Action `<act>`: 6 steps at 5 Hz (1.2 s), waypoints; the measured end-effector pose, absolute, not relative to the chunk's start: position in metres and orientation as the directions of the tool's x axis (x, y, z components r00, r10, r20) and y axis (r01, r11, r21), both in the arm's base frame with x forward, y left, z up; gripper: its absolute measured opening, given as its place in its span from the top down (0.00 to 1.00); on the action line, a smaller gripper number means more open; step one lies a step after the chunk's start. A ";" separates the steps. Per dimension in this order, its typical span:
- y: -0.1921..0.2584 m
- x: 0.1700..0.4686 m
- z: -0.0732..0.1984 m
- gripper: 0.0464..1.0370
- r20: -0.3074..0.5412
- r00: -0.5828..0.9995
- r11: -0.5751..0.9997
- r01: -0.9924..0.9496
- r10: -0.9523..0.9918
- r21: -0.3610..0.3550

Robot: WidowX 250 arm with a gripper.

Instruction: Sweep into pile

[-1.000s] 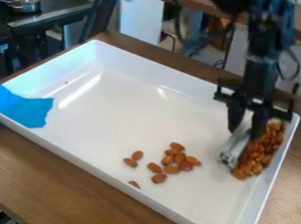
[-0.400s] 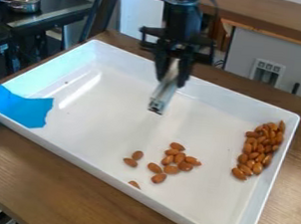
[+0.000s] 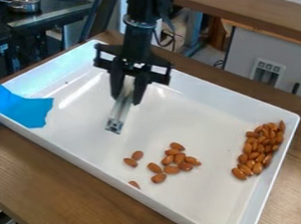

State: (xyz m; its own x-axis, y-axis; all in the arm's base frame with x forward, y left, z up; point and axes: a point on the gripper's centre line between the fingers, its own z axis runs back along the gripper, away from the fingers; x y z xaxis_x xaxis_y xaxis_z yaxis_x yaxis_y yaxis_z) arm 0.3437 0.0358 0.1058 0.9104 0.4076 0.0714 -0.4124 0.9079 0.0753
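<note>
A wood-grained table is standing near a dark counter, carrying a glossy white tray; over its left half the gripper is clamping a slim metallic bar, jaws nearly together; oval almonds are heaping at the right edge, others lying toward the front

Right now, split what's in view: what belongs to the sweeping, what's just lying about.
Sweeping:
- gripper
- metal bar in its grip
- loose almonds
- almond pile
- white tray

Lying about:
- blue sheet over the tray's corner
- metal pot behind
</note>
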 end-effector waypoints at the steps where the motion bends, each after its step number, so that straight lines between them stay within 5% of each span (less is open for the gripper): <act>1: 0.044 0.327 0.097 0.68 0.032 0.856 0.853 -0.517 0.516 0.074; 6: 0.005 0.313 0.063 0.68 0.104 0.845 0.833 -0.534 0.524 0.141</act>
State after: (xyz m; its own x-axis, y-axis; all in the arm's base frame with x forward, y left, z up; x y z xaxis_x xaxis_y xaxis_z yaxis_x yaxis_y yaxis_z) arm 0.3132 0.0053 0.0631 0.8453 0.5241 0.1039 -0.5342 0.8335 0.1413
